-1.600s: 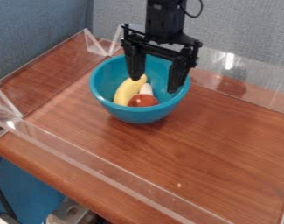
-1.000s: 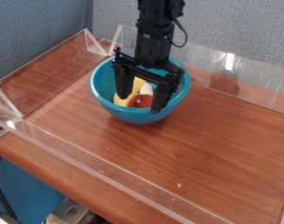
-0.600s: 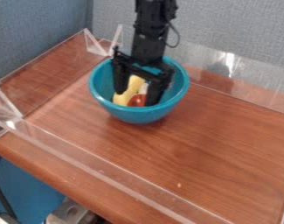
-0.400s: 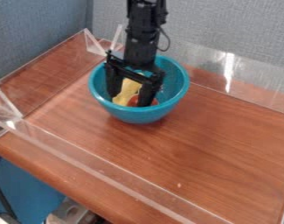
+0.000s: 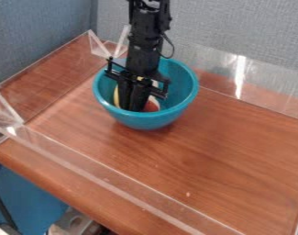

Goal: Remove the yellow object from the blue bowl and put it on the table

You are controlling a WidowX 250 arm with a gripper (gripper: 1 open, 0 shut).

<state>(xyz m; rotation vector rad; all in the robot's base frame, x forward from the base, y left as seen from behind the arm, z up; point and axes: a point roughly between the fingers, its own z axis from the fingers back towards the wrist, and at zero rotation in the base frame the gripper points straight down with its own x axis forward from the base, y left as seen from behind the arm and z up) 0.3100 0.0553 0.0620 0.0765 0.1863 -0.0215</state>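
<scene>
The gripper [image 5: 137, 95] reaches straight down into the bowl [image 5: 176, 106], its fingers drawn close together. Whether they clamp the yellow object cannot be told; it is hidden behind them. The bowl sits on the table [image 5: 200, 156].

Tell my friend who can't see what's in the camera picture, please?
A black robot gripper reaches straight down into a blue bowl, its fingers drawn close together around a yellow object that is mostly hidden. A bit of red shows beside it. The bowl sits on a reddish-brown wooden table edged with low clear walls.
</scene>
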